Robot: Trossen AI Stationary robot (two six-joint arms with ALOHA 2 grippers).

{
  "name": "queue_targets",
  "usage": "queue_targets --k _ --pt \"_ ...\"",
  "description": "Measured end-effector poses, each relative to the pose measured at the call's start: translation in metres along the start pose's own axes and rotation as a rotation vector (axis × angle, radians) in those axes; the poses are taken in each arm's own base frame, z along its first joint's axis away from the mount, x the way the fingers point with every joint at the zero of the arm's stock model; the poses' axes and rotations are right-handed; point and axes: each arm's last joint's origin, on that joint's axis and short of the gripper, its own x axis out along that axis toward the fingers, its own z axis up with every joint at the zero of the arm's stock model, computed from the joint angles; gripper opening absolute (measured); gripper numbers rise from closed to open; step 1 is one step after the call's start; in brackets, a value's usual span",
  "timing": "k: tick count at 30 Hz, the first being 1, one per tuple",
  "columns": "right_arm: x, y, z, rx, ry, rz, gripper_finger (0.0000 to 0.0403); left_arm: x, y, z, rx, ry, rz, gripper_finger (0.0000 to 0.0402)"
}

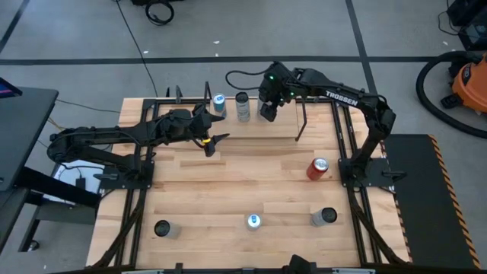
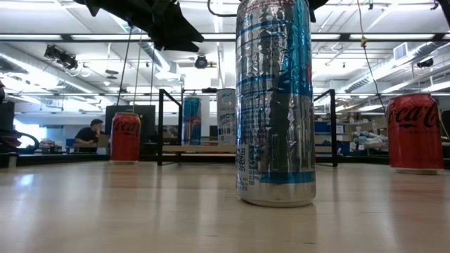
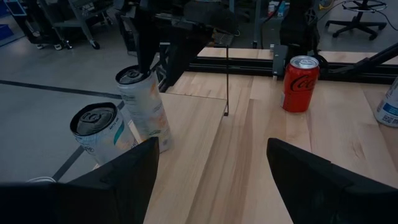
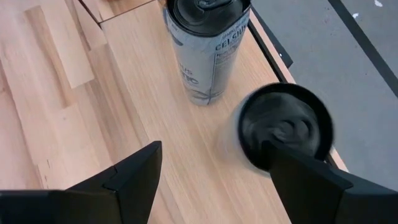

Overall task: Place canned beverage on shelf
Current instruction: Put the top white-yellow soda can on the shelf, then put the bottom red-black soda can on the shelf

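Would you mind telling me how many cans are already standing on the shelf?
3: a blue-topped can and two tall white cans, side by side at the shelf's back edge. One is partly hidden by the right gripper.

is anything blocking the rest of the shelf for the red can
Only the right gripper does. The red can stands on the table with other cans, and the shelf is bare beside the three cans already on it. The right gripper hovers beside them, jaws open.

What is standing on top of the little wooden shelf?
Three tall cans stand upright on the shelf, side by side: a blue can and two white cans. The right gripper hangs open beside them and covers part of the plank.
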Motion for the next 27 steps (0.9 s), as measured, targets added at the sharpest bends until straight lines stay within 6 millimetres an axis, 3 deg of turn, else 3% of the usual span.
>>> queue_targets --k 19,27 --pt "-0.001 0.000 0.002 -0.018 -0.016 0.000 0.0295 0.000 0.000 0.000 0.000 0.000 0.000 0.0299" --pt "-0.027 0.003 0.000 -0.028 -0.072 0.029 0.0295 0.000 0.000 0.000 -0.001 0.000 0.000 0.0299"
